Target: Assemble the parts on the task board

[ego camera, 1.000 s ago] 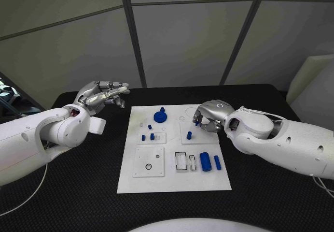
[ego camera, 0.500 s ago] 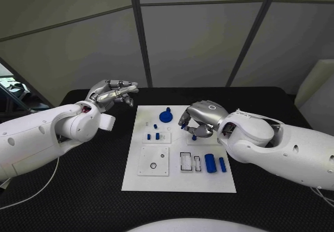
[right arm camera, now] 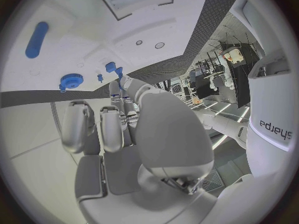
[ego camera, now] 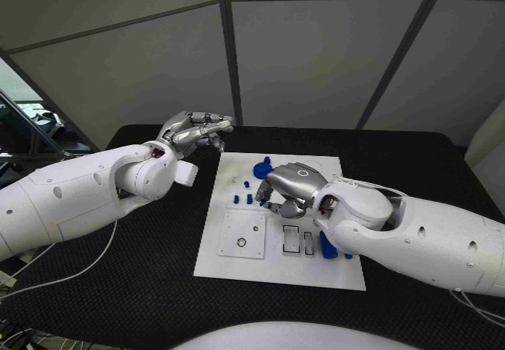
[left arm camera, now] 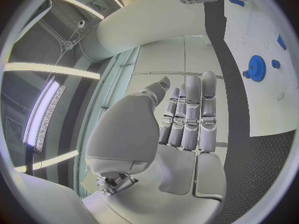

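The white task board [ego camera: 276, 270] lies in the middle of the black table. My right hand [ego camera: 286, 191] hovers low over the board's middle with its fingers curled down, pinching a small blue peg [right arm camera: 116, 68] at the fingertips. Close behind it on the board sits a blue gear [ego camera: 263, 170] [right arm camera: 71, 80]. Two small blue pegs [ego camera: 242, 197] stand just left of this hand. My left hand [ego camera: 195, 131] is raised beyond the board's far left corner, fingers straight and side by side [left arm camera: 190, 114], holding nothing. The gear [left arm camera: 255, 64] lies well off from it.
A blue cylinder [ego camera: 328, 244] [right arm camera: 36, 39] lies at the board's right, under my right forearm. A square plate with a small ring [ego camera: 240, 235] and two slotted frames [ego camera: 290, 239] occupy the near half. Black table [ego camera: 116, 284] surrounds the board.
The camera has shifted. Relative to the board, my right hand has moved left from the board's right edge to its middle, carrying the small blue peg. The left hand stays raised.
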Motion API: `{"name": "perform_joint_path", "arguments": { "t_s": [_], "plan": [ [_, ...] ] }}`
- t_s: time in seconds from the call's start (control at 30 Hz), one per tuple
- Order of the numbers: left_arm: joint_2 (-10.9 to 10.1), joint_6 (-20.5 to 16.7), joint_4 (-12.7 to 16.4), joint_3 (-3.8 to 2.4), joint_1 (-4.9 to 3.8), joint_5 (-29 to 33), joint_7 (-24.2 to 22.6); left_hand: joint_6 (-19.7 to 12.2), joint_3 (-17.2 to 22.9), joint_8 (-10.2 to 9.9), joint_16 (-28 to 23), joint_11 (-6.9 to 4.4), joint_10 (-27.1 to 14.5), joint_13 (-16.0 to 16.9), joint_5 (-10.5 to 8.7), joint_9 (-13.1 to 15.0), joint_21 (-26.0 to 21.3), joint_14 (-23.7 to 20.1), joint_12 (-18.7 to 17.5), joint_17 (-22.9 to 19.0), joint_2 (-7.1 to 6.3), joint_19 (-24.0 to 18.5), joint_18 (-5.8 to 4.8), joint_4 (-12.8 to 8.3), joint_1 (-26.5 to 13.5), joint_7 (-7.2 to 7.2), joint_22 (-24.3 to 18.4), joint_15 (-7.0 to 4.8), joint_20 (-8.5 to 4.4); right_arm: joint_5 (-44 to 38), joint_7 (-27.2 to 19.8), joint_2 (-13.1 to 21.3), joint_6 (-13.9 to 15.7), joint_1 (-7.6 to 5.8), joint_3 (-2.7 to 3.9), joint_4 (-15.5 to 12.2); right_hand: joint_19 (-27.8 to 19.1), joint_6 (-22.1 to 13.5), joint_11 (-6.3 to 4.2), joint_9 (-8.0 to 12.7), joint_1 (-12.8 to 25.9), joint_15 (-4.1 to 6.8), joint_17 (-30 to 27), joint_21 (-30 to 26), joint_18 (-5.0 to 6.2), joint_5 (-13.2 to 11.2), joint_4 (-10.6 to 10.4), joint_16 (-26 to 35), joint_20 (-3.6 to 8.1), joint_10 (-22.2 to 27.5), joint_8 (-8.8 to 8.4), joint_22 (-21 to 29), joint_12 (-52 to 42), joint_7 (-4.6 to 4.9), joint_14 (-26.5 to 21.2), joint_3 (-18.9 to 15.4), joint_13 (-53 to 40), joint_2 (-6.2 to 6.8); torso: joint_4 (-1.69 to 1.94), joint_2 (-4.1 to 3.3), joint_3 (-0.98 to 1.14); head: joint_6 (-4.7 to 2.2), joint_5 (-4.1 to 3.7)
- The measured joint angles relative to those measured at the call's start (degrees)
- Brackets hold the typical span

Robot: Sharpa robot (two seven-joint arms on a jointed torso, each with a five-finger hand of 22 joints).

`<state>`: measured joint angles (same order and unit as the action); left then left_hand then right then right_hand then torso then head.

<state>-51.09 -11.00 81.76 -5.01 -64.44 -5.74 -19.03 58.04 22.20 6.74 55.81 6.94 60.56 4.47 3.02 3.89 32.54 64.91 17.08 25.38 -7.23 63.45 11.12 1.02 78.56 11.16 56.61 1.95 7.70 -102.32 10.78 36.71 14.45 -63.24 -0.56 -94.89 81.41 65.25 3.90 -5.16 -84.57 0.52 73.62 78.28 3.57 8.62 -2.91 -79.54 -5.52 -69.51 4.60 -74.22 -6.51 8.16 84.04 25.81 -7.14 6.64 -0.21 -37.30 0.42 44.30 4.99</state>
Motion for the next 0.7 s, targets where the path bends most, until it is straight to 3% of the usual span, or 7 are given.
{"name": "perform_joint_path", "arguments": {
  "t_s": [0.37, 0.7],
  "plan": [
    [0.86, 0.51, -0.23, 0.01, -0.02, 0.13, 0.01, 0.00, 0.00, 0.00, 0.00, -0.14, -0.14, -0.01, 0.00, 0.00, 0.00, 0.00, 0.00, -0.02, 0.00, 0.00, 0.00, 0.00, 0.00, 0.00, -0.06, 0.00, 0.00, 0.40, -1.34, -2.17, -0.43, 3.22, -0.45, 1.70, 0.00, -0.01, 0.21, 0.04, 0.00, 0.00, 0.05, 0.00, 0.00, 0.22, 0.18, 0.00, 0.00, -0.20, -0.01, 0.01, 0.09, 0.00, 0.00, 0.17, 0.05, 0.00, -0.04, -0.03, 0.12, 1.21, 1.79],
    [1.07, 0.83, -0.47, 0.01, -0.02, 0.19, 0.03, 0.00, -0.16, 0.00, 0.00, -0.15, -0.14, 0.04, 0.00, 0.00, -0.23, 0.00, 0.00, -0.07, 0.00, 0.00, 0.00, -0.16, 0.00, 0.00, -0.11, 0.00, 0.00, 0.52, -2.01, -2.78, -1.08, 3.79, -0.49, 2.01, 0.00, -0.02, 0.21, 0.10, 0.00, 0.00, 0.04, 0.00, 0.00, 0.22, 0.33, 0.00, 0.00, -0.20, -0.01, 0.01, 0.09, -0.01, 0.00, 0.33, 0.13, 0.00, -0.07, -0.05, 0.13, 1.88, 2.84]
  ]
}}
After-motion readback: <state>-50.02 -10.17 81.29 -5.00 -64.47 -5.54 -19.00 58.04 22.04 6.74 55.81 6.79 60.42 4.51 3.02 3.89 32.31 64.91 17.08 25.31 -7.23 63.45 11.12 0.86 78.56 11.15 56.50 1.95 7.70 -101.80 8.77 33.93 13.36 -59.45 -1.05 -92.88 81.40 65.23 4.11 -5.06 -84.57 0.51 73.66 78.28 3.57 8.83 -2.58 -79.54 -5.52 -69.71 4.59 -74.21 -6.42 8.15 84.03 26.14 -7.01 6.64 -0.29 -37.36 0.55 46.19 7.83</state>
